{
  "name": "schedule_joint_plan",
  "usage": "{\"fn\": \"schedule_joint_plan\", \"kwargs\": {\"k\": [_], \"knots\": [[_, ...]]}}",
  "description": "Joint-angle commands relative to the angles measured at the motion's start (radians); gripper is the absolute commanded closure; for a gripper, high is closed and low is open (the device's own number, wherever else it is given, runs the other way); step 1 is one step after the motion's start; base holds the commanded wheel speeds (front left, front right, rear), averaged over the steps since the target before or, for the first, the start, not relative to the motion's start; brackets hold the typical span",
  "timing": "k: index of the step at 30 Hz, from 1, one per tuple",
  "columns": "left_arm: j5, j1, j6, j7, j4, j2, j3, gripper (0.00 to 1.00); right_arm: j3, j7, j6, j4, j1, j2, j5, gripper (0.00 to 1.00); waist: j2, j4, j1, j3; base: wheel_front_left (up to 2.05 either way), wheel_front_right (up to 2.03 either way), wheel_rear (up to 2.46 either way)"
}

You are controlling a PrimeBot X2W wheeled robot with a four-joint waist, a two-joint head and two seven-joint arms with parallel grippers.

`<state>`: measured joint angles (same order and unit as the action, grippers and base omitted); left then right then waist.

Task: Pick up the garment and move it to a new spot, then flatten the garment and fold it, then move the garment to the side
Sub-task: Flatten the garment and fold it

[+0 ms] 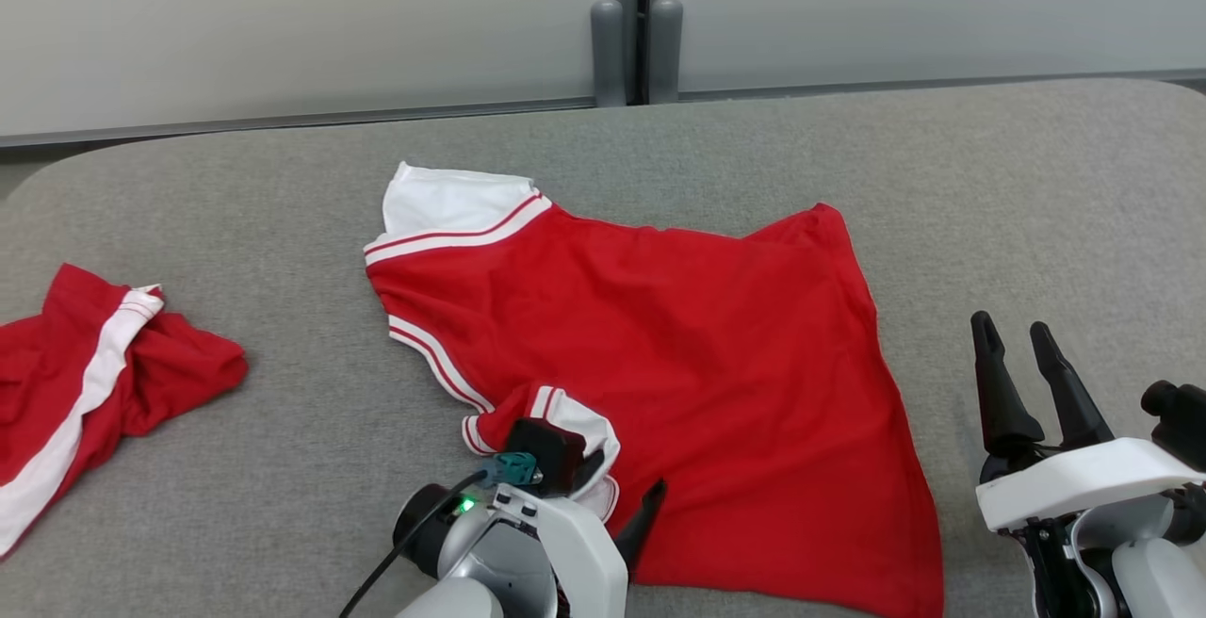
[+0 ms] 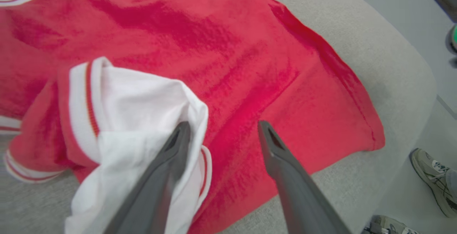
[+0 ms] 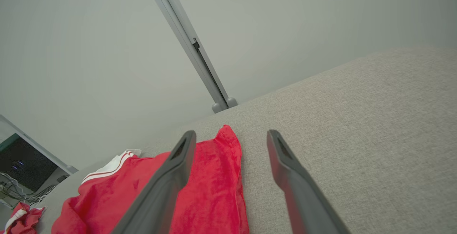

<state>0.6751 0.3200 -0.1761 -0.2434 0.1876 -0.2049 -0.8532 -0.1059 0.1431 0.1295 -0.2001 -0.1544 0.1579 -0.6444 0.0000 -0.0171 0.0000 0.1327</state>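
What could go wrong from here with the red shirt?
1. The white sleeve is bunched against one side of the left gripper, whose jaws stand open; pulling back could drag it out of place.
2. The red shirt has wrinkles and a skewed hem, so further folds may come out uneven.
3. A second red garment lies on the left of the table; moving the shirt that way could tangle them.

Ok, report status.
Left gripper open at sleeve. Right gripper open, beside shirt. Shirt spread, sleeve turned in. Other garment far left, apart.
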Motion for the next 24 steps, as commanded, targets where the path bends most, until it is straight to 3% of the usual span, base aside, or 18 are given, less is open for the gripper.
{"fn": "schedule_joint_plan", "kwargs": {"k": [1, 6, 12, 15, 16, 17, 18, 23, 24], "knots": [[-0.006, 0.023, 0.010, 0.023, -0.010, -0.010, 0.008, 0.00, 0.004, 0.008, 0.002, -0.003, 0.005, 0.008, -0.003, 0.00, 0.0000, 0.020, 0.0000, -0.020, 0.00, 0.00, 0.00], [-0.008, 0.004, -0.004, 0.044, -0.106, -0.029, 0.023, 0.00, 0.002, 0.008, 0.002, -0.010, 0.021, 0.010, -0.004, 0.00, 0.0000, 0.053, 0.0000, -0.057, 0.00, 0.00, 0.00], [-0.020, -0.048, -0.107, 0.035, -0.251, -0.127, 0.100, 0.00, -0.004, 0.007, 0.002, -0.013, 0.037, -0.003, -0.003, 0.00, 0.0000, 0.081, 0.0000, -0.094, 0.00, 0.00, 0.00], [0.003, -0.079, -0.130, 0.021, -0.263, -0.176, 0.139, 0.00, -0.006, 0.005, 0.002, -0.009, 0.037, -0.004, -0.001, 0.00, 0.0000, 0.078, 0.0000, -0.095, 0.00, 0.00, 0.00], [0.012, -0.089, -0.123, 0.014, -0.261, -0.184, 0.141, 0.00, -0.005, 0.005, 0.002, -0.009, 0.036, -0.003, -0.001, 0.00, 0.0000, 0.076, 0.0000, -0.092, 0.00, 0.00, 0.00], [0.072, -0.070, -0.036, -0.052, -0.233, -0.202, 0.111, 0.00, -0.002, 0.005, 0.002, -0.005, 0.023, 0.001, -0.001, 0.00, 0.0000, 0.059, 0.0000, -0.068, 0.00, 0.00, 0.00], [0.086, -0.033, -0.007, -0.074, -0.190, -0.189, 0.101, 0.00, -0.007, 0.000, 0.002, -0.004, 0.015, 0.003, 0.000, 0.00, 0.0000, 0.049, 0.0000, -0.058, 0.00, 0.00, 0.00], [0.107, 0.031, 0.042, -0.131, -0.107, -0.171, 0.082, 0.00, -0.011, -0.002, 0.002, 0.000, 0.000, 0.005, -0.002, 0.00, 0.0000, 0.029, 0.0000, -0.034, 0.00, 0.00, 0.00], [0.108, 0.041, 0.049, -0.135, -0.094, -0.169, 0.078, 0.05, -0.011, -0.001, 0.002, -0.001, -0.001, 0.006, -0.002, 0.00, 0.0000, 0.025, 0.0000, -0.030, 0.00, 0.00, 0.00]]}}
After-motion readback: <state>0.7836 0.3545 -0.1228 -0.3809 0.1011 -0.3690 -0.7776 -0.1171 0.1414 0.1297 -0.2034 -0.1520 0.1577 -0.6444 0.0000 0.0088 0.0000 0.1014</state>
